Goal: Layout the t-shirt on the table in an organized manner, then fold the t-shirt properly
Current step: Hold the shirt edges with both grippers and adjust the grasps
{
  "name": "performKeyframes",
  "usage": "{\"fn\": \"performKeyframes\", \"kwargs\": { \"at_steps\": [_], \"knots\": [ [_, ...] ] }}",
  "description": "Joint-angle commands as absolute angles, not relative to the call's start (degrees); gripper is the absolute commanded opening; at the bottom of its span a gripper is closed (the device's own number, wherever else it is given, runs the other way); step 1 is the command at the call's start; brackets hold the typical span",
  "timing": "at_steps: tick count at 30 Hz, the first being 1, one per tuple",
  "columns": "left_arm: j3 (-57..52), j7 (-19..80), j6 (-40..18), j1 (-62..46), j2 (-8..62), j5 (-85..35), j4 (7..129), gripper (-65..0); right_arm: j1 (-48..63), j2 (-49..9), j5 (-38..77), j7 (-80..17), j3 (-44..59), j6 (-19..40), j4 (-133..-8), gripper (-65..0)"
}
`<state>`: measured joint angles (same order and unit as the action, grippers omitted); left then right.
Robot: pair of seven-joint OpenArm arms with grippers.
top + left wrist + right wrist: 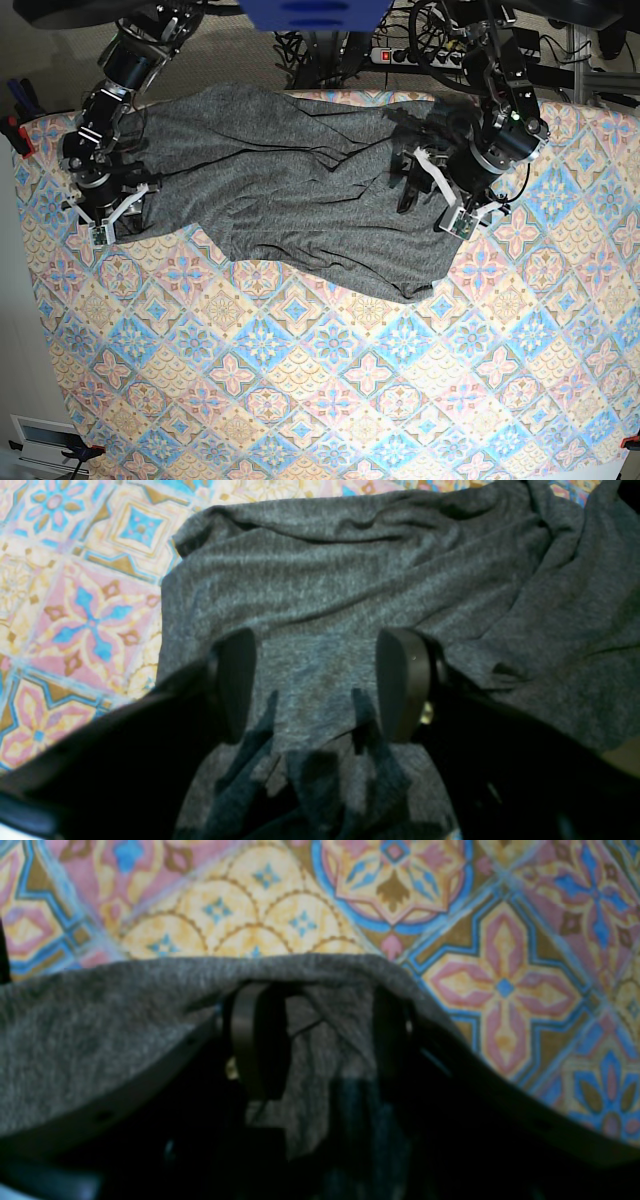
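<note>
The dark heather-grey t-shirt [300, 200] lies wrinkled across the far half of the table [300, 380], stretched from left to right. My left gripper [412, 185] is over its right end. In the left wrist view the left gripper [320, 685] is open well above the t-shirt [350, 580], with cloth lying flat between the fingers and the table [75, 605] to the left. My right gripper [110, 220] is at the shirt's left end. In the right wrist view the right gripper [322, 1040] has its fingers apart at the t-shirt's [75, 1030] edge, with cloth between them and the table [500, 990] beyond.
Cables and a power strip [400, 55] lie behind the table's far edge. A blue object [310, 15] hangs over the back middle. A clamp [15, 130] sits at the table's left edge. The near half of the table shows only its tile pattern.
</note>
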<state>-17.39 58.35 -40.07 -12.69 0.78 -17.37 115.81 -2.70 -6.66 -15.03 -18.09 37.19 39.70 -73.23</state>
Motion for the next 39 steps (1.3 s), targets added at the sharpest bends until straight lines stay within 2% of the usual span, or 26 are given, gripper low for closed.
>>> {"fn": "performKeyframes", "kwargs": {
  "at_steps": [1,8,18,25,31,39],
  "knots": [
    [-17.36,57.19,-40.00,-12.18,0.84,-18.33,116.62,-29.0,-3.21,-6.99,-16.22,-19.47,37.05,40.00,-72.92,-35.4],
    [-17.36,57.63,-40.00,-11.47,0.84,-18.51,116.53,-29.0,-2.95,-7.08,-16.22,-19.47,37.05,40.00,-73.10,-35.4],
    [-17.27,62.55,-40.00,-9.27,0.84,-18.68,116.53,-29.0,-3.21,-7.16,-16.22,-19.56,39.25,40.00,-80.84,-35.2],
    [-13.41,62.55,-40.00,-9.36,1.19,-18.24,116.53,-29.0,-3.30,-9.19,-16.22,-21.41,42.86,40.00,-80.04,-35.2],
    [-13.41,62.55,-40.00,-9.36,1.01,-18.24,116.53,-29.0,-4.88,-14.29,-15.87,-27.82,42.77,40.00,-74.59,-35.2],
    [-13.32,62.81,-40.00,-9.36,1.19,-18.24,116.53,-29.0,-8.92,-14.46,-16.04,-31.08,42.42,40.00,-69.67,-35.2]
  ]
}}
